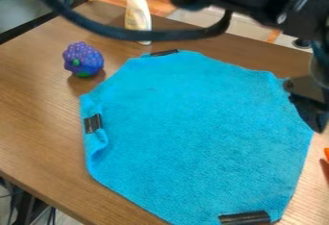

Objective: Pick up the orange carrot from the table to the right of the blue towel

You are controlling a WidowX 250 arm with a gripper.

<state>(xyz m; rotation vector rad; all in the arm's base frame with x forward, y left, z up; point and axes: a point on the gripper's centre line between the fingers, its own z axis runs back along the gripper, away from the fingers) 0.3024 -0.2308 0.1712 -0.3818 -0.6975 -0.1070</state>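
Observation:
The black gripper [315,118] hangs at the right edge of the view, over the right side of a blue cloth [199,128] that lies spread on the wooden table. Black clips sit on the cloth's border: one at the left [93,123], one at the top [164,53] and one at the bottom right [245,218]. Along its left side the cloth is folded and rumpled. Part of the gripper is cut off by the view's edge.
A purple toy grape bunch [83,59] with green bits rests on the table [38,104] at upper left. Behind it a white bottle [137,15] stands upright near the far edge. An orange thing [327,154] peeks in at the right edge. The arm and its cable cross the top.

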